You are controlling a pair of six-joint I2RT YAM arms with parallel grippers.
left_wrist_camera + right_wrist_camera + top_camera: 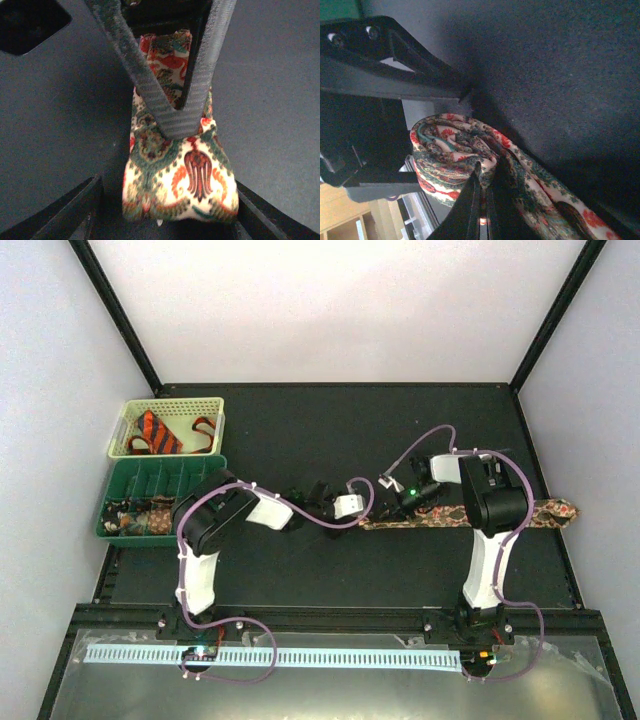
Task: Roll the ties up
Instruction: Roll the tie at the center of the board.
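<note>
Pale basket [170,403] just behind green divided tray [170,480] — both on dark table [330,430].

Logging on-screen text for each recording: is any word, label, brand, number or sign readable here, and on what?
No text can be read in any view.
The paisley tie bears only pattern; the cream basket and green tray show no labels.

My left arm [212,520] bends at the elbow and reaches right; my left end effector [172,212] sits low, jaws standing apart. My right arm [488,510] folds leftward to meet it, my right end effector [486,180] pinched tight on the red-green patterned fabric tie [180,180], tips pressed together
</note>
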